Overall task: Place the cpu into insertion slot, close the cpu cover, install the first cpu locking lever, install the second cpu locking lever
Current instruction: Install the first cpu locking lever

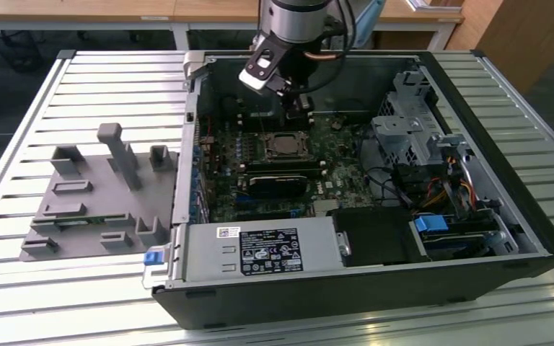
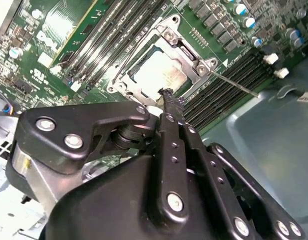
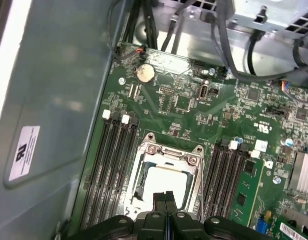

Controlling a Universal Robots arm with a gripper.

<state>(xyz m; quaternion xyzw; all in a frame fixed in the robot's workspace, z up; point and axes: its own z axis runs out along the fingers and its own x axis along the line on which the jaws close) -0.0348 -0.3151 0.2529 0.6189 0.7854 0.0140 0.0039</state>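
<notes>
The cpu (image 2: pixel 158 72) (image 3: pixel 166 181) lies flat in the insertion slot (image 1: pixel 282 145) on the green motherboard, its silver top showing. Over it the cpu cover (image 2: pixel 182 49) (image 3: pixel 168 152) is down, and its window frames the chip. From the socket's corner a thin metal locking lever (image 2: pixel 236 84) juts out across the memory slots. My gripper (image 1: pixel 299 109) (image 2: pixel 167 96) (image 3: pixel 165 197) hangs just above the socket's edge. The black fingers are pressed together with nothing between them.
The open computer case (image 1: pixel 508 216) walls in the board. Black memory slots (image 3: pixel 111 165) flank the socket, and a black card (image 1: pixel 282 180) lies beside it. A drive cage (image 1: pixel 412 137) and cables stand at the exterior view's right. A grey fixture (image 1: pixel 94 194) sits on the slatted table.
</notes>
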